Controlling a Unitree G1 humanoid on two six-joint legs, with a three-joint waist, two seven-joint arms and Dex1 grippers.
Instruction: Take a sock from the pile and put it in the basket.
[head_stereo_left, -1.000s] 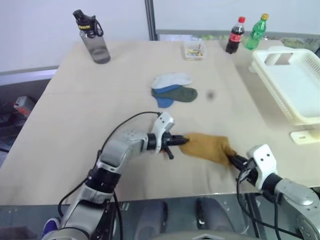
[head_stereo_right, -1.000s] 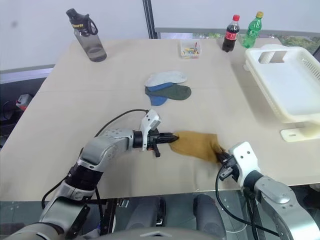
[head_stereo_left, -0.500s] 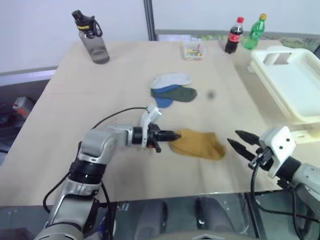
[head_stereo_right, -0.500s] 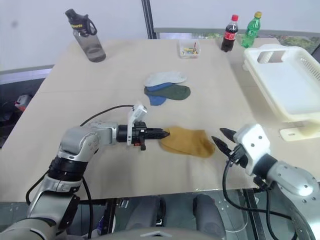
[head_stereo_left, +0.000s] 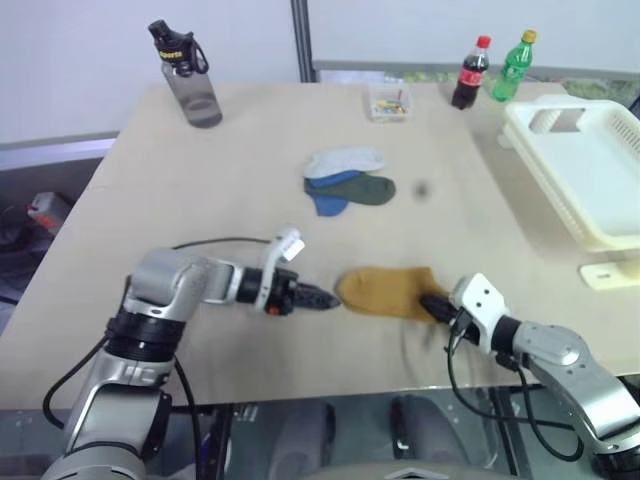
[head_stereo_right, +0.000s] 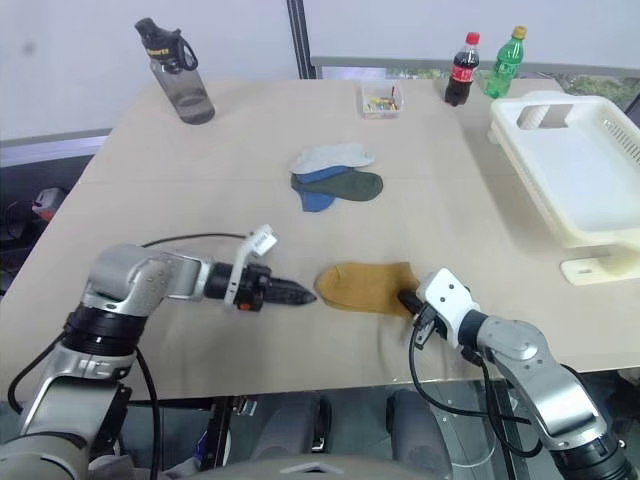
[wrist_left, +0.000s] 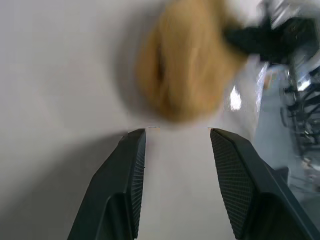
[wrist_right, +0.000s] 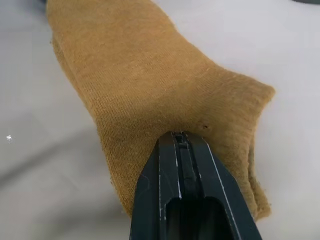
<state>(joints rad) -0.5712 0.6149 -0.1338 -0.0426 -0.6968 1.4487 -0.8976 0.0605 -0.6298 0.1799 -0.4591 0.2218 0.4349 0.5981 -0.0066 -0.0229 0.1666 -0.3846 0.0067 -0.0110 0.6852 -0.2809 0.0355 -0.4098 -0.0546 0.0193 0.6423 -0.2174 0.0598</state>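
From my station I can make out very little lettering. The dark water bottle (head_stereo_left: 186, 76) at the far left of the worktop (head_stereo_left: 150, 200) carries a pale word below its cap, too small to read. The cola bottle (head_stereo_left: 468, 73) has a red label, and its script is not legible either.

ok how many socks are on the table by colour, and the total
mustard-yellow sock: 1
pale white-grey sock: 1
blue sock: 1
dark green sock: 1
total: 4
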